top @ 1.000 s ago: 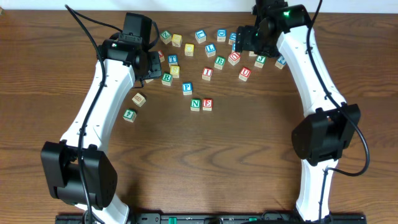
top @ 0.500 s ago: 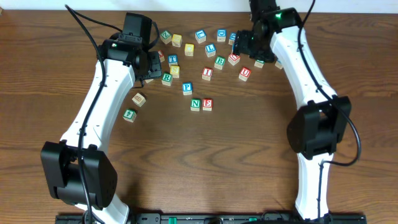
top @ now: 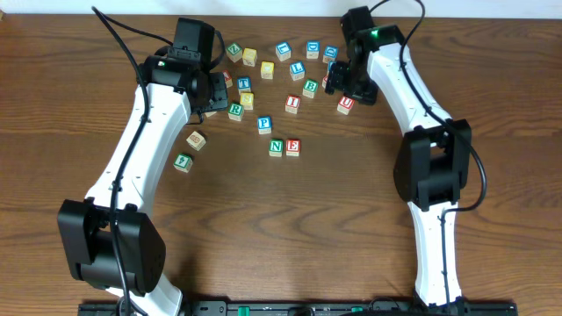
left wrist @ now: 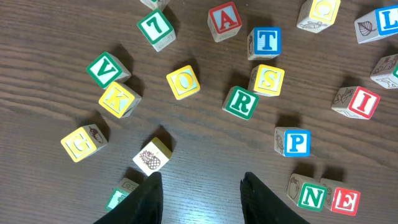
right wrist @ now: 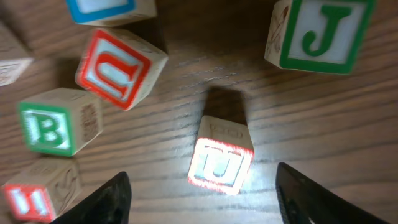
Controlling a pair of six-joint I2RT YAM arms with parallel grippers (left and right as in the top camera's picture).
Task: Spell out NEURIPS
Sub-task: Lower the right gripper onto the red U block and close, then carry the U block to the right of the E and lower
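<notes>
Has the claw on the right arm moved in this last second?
Yes. Seen from overhead, the right gripper has come down and now hangs by the red U cube, which has not moved.

Built of white links w/ black joint housings on L arm (top: 145,132) & R arm (top: 413,83). Trails thin black cables (top: 110,35) off upper joints. Glows green at LED (top: 376,33) nr each wrist. Ends in matte black tapered fingers (left wrist: 146,199).
</notes>
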